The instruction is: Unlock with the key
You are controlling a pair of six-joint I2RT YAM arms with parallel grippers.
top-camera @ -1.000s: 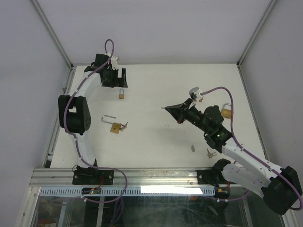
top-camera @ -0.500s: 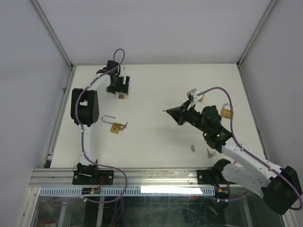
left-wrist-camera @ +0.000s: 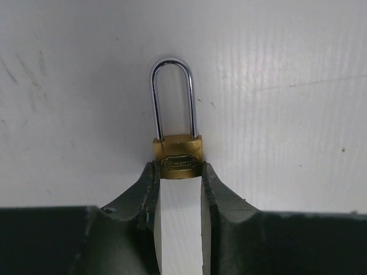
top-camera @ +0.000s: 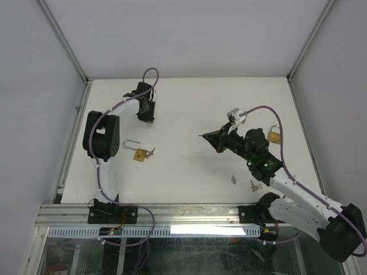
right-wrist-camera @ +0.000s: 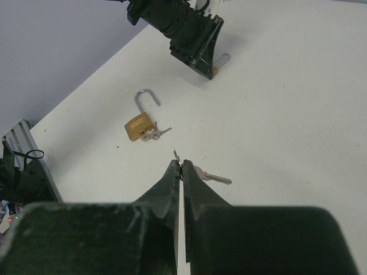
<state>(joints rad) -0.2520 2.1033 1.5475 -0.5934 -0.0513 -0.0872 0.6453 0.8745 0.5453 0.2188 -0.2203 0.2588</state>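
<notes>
A small brass padlock (left-wrist-camera: 179, 156) with a closed steel shackle (left-wrist-camera: 174, 94) lies on the white table at the far left. My left gripper (left-wrist-camera: 179, 170) is shut on the lower part of its body, one finger pressing each side. From above, the left gripper (top-camera: 145, 113) covers that padlock. My right gripper (right-wrist-camera: 182, 166) hangs above mid-table, shut on a key (right-wrist-camera: 177, 156) whose tip pokes out past the fingertips. A second key (right-wrist-camera: 213, 177) dangles from the same ring. In the top view the right gripper (top-camera: 209, 136) points left.
An open brass padlock with keys in it (top-camera: 139, 153) lies between the two arms, near the left arm. Another brass padlock (top-camera: 274, 136) sits at the right edge. Loose keys (top-camera: 234, 179) (top-camera: 254, 184) lie near the right arm's base. Frame posts stand at the far corners.
The left arm swung right and lowered onto the small padlock, and its jaws went from wide open to closed on the body. The right arm barely moved.
</notes>
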